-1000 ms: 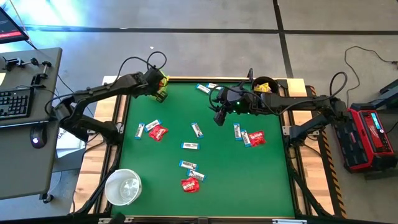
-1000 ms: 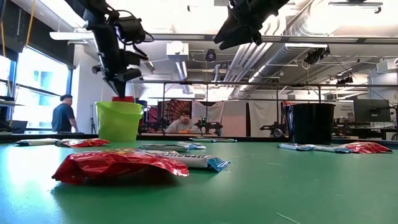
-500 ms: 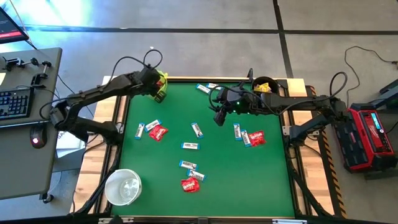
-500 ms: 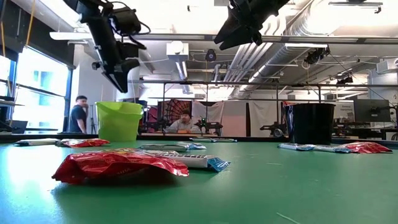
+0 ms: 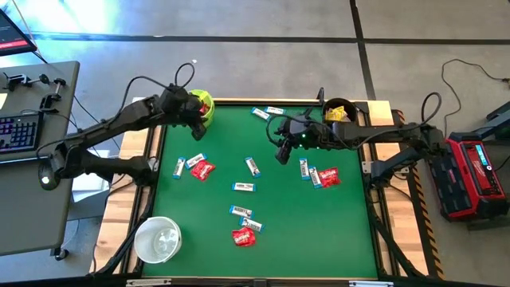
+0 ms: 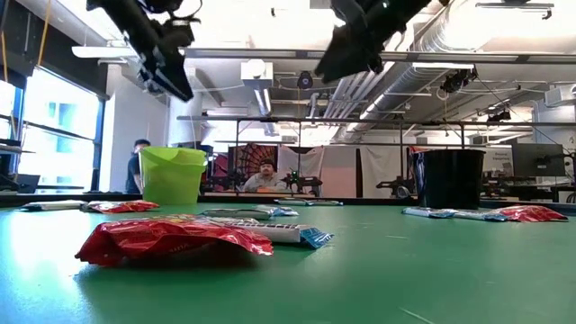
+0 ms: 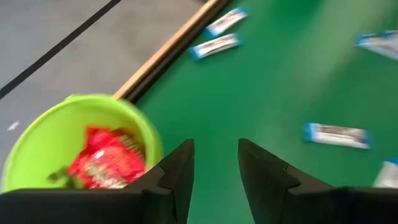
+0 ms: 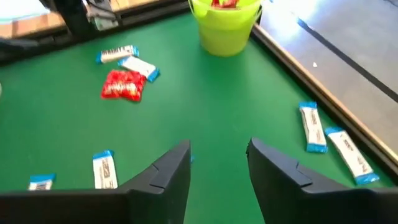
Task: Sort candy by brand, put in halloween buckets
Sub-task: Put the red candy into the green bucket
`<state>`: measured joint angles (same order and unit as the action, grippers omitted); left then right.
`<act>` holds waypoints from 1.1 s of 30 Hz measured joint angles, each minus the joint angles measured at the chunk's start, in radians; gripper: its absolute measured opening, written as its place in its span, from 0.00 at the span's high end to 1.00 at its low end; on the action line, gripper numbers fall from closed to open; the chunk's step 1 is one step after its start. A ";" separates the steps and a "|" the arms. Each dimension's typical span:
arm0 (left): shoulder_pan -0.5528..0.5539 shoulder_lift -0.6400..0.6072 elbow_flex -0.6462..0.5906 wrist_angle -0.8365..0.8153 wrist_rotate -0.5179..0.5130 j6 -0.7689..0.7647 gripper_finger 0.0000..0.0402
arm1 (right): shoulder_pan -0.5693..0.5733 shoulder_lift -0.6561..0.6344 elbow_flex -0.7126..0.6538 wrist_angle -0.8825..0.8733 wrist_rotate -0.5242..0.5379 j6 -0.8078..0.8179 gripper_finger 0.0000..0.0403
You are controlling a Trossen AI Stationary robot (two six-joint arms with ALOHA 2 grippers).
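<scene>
The lime green bucket (image 5: pixel 204 104) stands at the table's far left corner with a red packet (image 7: pixel 102 160) inside. My left gripper (image 7: pixel 214 146) hovers open just beside and above it (image 5: pixel 196 130), with nothing between its fingers. My right gripper (image 8: pixel 217 146) hangs open and empty above the far middle of the table (image 5: pixel 280 151). The black bucket (image 5: pixel 339 109) at the far right holds yellow packets. The white bucket (image 5: pixel 158 239) stands at the near left corner. Red packets (image 5: pixel 202 169) (image 5: pixel 328 177) (image 5: pixel 243 236) and white-and-blue bars (image 5: pixel 253 166) lie flat on the green mat.
More bars lie at the far edge (image 5: pixel 263 112), beside the right red packet (image 5: pixel 305 168) and mid-table (image 5: pixel 244 186) (image 5: pixel 241 211). A wooden rim (image 5: pixel 263 101) frames the mat. A desk with a keyboard (image 5: pixel 20 131) stands left of the table. People show in the room beyond (image 6: pixel 263 177).
My left gripper has risen from just over the lime bucket's mouth and now points less steeply down. The red packet that showed at the bucket's rim under it has dropped inside.
</scene>
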<state>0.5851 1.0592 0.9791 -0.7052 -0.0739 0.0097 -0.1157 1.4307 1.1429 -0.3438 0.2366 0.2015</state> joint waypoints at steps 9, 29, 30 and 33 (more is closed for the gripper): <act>-0.187 -0.091 0.000 0.001 0.110 -0.032 0.81 | 0.036 0.001 -0.185 0.204 -0.031 0.100 0.94; -0.624 -0.013 0.000 -0.167 0.123 -0.200 1.00 | 0.071 0.001 -0.236 0.267 -0.027 0.132 0.94; -0.640 0.000 0.000 -0.175 0.117 -0.211 1.00 | 0.071 0.001 -0.236 0.267 -0.027 0.131 0.94; -0.684 0.043 0.000 -0.181 0.054 -0.227 0.98 | 0.071 0.001 -0.236 0.267 -0.027 0.132 0.94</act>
<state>-0.0984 1.1019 0.9791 -0.8866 -0.0198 -0.2177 -0.0448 1.4315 0.9073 -0.0769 0.2092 0.3339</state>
